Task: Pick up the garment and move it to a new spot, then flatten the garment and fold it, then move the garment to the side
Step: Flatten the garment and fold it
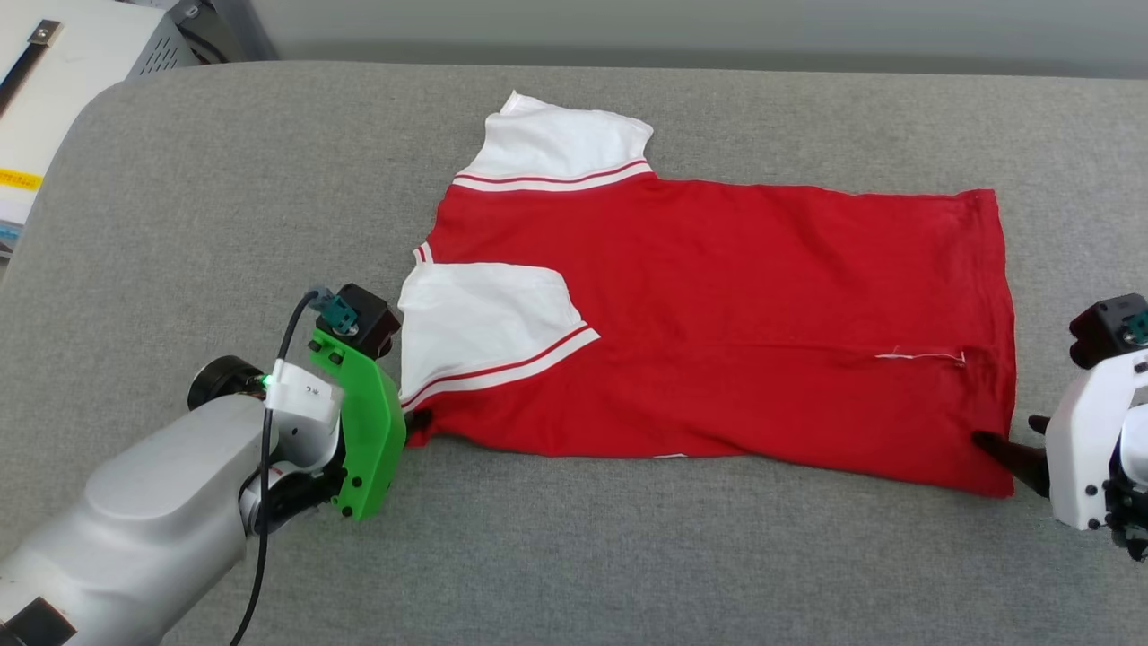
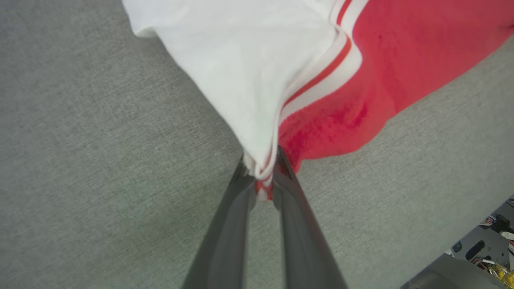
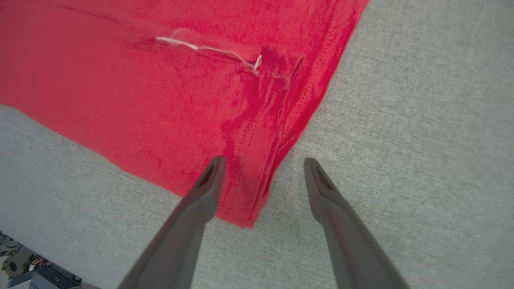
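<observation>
The garment [image 1: 717,287] lies spread in the middle of the worktop [image 1: 224,179], with its hem [image 1: 991,296] toward the robot's right and the sleeves toward its left. Bare grey worktop is around it on all sides, wide in front and at the far left, where the worktop corner is rounded. Behind this corner stands a pale box [image 1: 81,54].

The left gripper [image 2: 263,176] is pressed together. It pinches the near left corner of the garment, where the striped trim [image 2: 321,76] of the near sleeve [image 1: 484,318] meets the red cloth. The right gripper [image 3: 264,161] is spread at the near hem corner, one finger over the red cloth and the other over bare worktop.

The worktop cover is a rough woven cloth. The garment is smooth, with shallow wrinkles and a loose white thread [image 3: 209,48] near the hem.
</observation>
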Robot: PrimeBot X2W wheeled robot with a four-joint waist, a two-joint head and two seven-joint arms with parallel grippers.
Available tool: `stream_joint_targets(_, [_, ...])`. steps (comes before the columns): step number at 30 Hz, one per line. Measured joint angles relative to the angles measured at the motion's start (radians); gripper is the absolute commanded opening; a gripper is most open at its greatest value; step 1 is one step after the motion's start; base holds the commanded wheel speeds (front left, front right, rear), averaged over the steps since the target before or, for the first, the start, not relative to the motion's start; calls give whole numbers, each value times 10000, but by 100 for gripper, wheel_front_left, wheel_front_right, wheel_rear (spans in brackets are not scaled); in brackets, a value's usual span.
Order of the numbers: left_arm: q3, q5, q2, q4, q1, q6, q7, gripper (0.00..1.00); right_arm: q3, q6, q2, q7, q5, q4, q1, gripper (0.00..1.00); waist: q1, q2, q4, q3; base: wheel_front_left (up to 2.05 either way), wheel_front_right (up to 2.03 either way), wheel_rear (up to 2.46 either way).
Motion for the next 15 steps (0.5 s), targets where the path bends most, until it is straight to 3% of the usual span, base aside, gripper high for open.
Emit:
stream_joint_targets(9, [-2, -12, -130, 309, 169, 0, -165, 0, 458, -2, 422, -403, -219, 1427, 166, 100, 0, -1, 174, 264, 0, 0, 0])
stream_joint_targets(10, [-4, -25, -134, 397, 243, 0, -217, 0, 483, -2, 422, -516, -159, 1463, 165, 42, -1, 0, 169, 256, 0, 0, 0])
stream_joint_targets(11, [2, -75, -136, 462, 308, 0, -257, 0, 558, -2, 410, -635, -115, 1469, 157, 0, -1, 0, 156, 233, 0, 0, 0])
stream_joint_targets(15, [12, -209, -134, 569, 451, -2, -360, 0, 771, 0, 341, -1244, -61, 1459, 128, 0, 0, 0, 92, 67, 0, 0, 0])
